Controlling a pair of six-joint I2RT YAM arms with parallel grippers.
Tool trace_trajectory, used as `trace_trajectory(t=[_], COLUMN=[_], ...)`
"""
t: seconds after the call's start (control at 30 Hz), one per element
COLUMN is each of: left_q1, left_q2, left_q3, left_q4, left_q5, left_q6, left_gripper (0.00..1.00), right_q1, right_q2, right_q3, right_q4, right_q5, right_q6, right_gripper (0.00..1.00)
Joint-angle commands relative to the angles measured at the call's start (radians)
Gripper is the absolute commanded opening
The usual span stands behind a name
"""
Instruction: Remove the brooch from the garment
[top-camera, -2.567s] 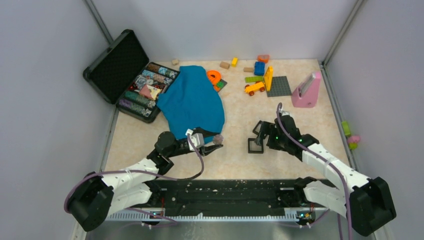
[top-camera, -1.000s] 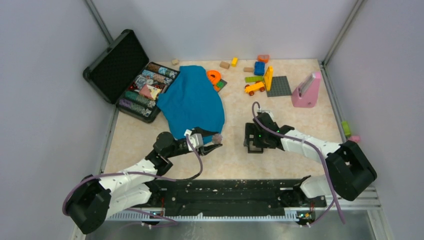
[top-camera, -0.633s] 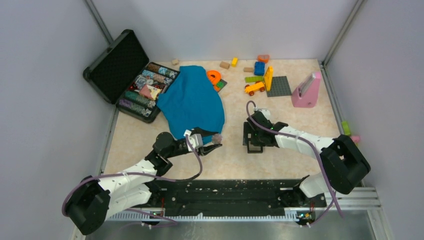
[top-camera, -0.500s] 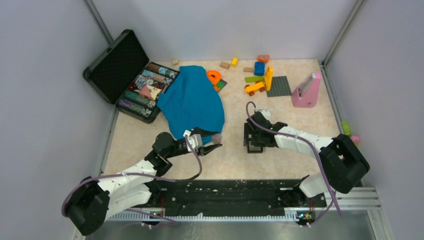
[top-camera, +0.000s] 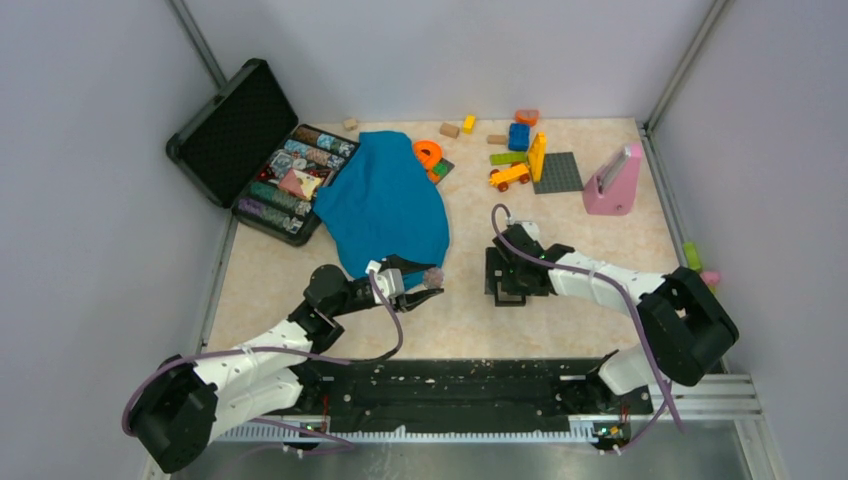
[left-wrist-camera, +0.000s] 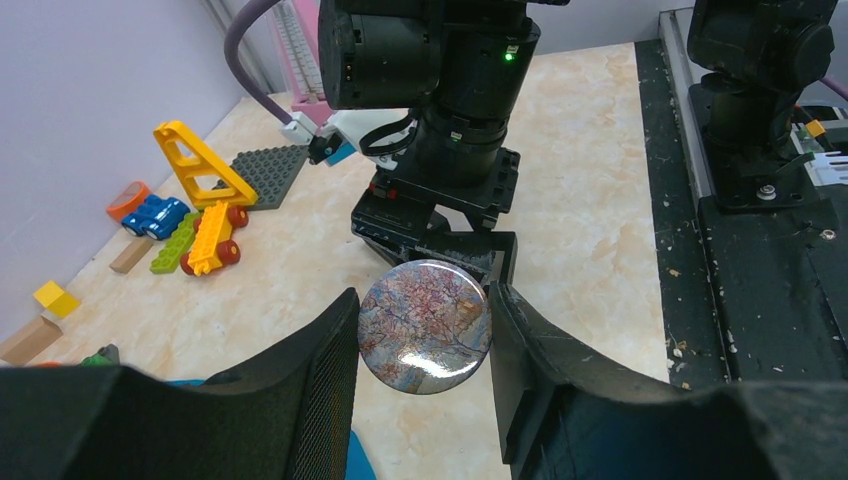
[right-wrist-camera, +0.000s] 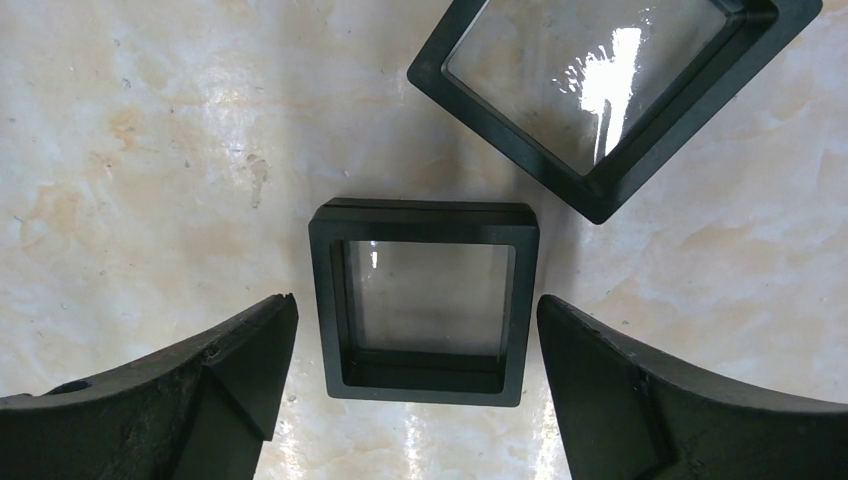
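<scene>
the pale marbled table (top-camera: 570, 300) carries everything. at its far left corner an open black case (top-camera: 232, 128) lies with its lid tipped back and rows of small patterned pieces in its tray. just right of the case, and overlapping its edge, the blue garment (top-camera: 385, 205) spreads in a loose heap toward the near side.

the left gripper (top-camera: 430, 285) reaches out beside the garment's near right corner. the right gripper (top-camera: 503, 280) points down at the table, to the right of the garment and apart from it; in the right wrist view its fingers (right-wrist-camera: 240, 350) are spread wide.

at the far right a pink wedge-shaped stand (top-camera: 612, 180) sits upright, with a grey studded baseplate (top-camera: 557, 172) just to its left. loose toy bricks, among them a yellow car (top-camera: 510, 177) and a blue brick (top-camera: 519, 136), lie scattered along the far edge, and an orange ring piece (top-camera: 428, 153) touches the garment's far right side.

two black square frames with clear centres lie flat under the right gripper. the larger-looking one (right-wrist-camera: 610, 80) is turned at an angle; the other (right-wrist-camera: 425, 300) lies square between the spread fingers, with a gap on either side.

the brooch (left-wrist-camera: 425, 326), a round disc with a pinkish branching pattern, is off the garment: the left gripper's two fingers (left-wrist-camera: 315, 360) pinch it by its opposite edges, face toward the wrist camera, above the bare table
</scene>
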Motion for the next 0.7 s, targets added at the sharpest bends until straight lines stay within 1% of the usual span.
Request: trace_trajectory(t=[0.0,0.2,0.43,0.57,0.67], left_q1=[-0.004,-0.004,-0.005,-0.005,-0.005], left_q2=[-0.021,-0.021,-0.017,-0.015,-0.013], left_q3=[-0.006,-0.005,-0.005,-0.004,-0.006], left_q4=[0.021,0.021,0.022,0.022,0.022], left_q5=[0.007,0.008,0.011,0.010,0.010], left_q6=[-0.001,-0.001,-0.001,0.000,0.001], left_gripper=[0.40,0.40,0.40,0.39,0.39], right_q1=[0.014,0.015,0.022,0.021,0.020], right_q2=[0.004,0.028,0.033,0.010,-0.014], right_q3=[0.021,0.024,0.035,0.025,0.015], right_q4=[0.027,0.017,-0.016,0.009,0.035], right_q5=[-0.017,-0.013,0.025,-0.016,-0.055], right_q6=[-0.013,-0.019,-0.020,-0.013,-0.007], right_gripper=[0.92,0.92,0.83,0.78,0.76])
